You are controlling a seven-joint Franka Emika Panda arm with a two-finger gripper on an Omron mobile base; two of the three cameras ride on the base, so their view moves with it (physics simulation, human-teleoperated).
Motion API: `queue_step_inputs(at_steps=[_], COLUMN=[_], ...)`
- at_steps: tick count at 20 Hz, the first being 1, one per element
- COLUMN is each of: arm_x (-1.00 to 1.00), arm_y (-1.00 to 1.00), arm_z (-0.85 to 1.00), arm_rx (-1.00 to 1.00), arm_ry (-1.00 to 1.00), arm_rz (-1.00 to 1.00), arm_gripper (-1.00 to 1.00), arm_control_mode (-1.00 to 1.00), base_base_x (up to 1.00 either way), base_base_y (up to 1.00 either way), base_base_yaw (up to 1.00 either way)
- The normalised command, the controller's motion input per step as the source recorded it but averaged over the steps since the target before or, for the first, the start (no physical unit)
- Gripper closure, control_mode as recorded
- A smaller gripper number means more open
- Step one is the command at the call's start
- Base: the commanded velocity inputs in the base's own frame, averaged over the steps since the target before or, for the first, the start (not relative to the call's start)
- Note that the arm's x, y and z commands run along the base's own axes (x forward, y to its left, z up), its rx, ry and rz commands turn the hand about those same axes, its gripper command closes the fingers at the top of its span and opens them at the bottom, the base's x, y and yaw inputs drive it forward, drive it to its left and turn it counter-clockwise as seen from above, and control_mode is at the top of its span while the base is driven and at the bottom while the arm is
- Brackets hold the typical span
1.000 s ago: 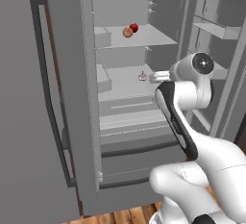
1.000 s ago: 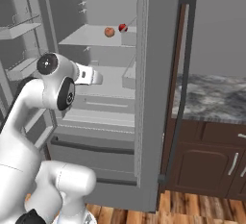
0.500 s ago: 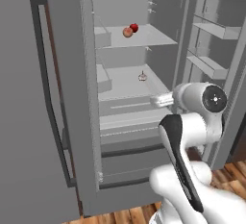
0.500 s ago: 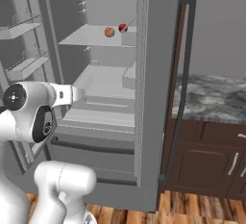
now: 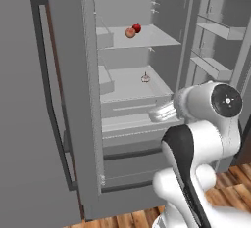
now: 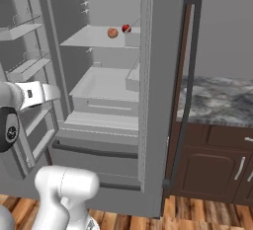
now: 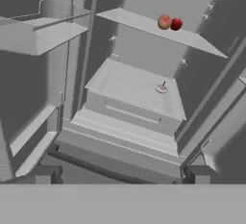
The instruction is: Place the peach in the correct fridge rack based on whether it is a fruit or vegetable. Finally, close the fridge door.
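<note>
Now | peach (image 5: 130,33) on fridge rack (image 5: 157,38) | tool (image 7: 122,174) empty, jaws apart

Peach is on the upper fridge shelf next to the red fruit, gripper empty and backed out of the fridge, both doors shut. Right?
Not quite: the doors are open, as the left base view shows. The rest holds. The peach sits on the upper fridge shelf beside the red fruit, and the gripper is empty, outside the fridge.

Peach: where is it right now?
The peach sits on the upper fridge rack, close to the darker red fruit beside it; in the right base view it lies left of that fruit.
</note>
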Motion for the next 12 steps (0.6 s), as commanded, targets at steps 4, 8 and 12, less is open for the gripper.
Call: queue_step_inputs(at_steps=[4, 8, 12], arm_x=[-0.39, -0.73, -0.3], arm_y=[0.68, 0.67, 0.9], arm_z=[0.0, -0.01, -0.05], arm_rx=[-0.24, -0.3, -0.3], arm_ry=[0.0, 0.0, 0.03], arm_rz=[0.09, 0.05, 0.01], arm_gripper=[-1.0, -1.0, -1.0], arm_control_mode=[-1.0, -1.0, -1.0], base_base_x=[0.0, 0.0, 0.0], base_base_y=[0.0, 0.0, 0.0], base_base_yaw=[0.0, 0.0, 0.0])
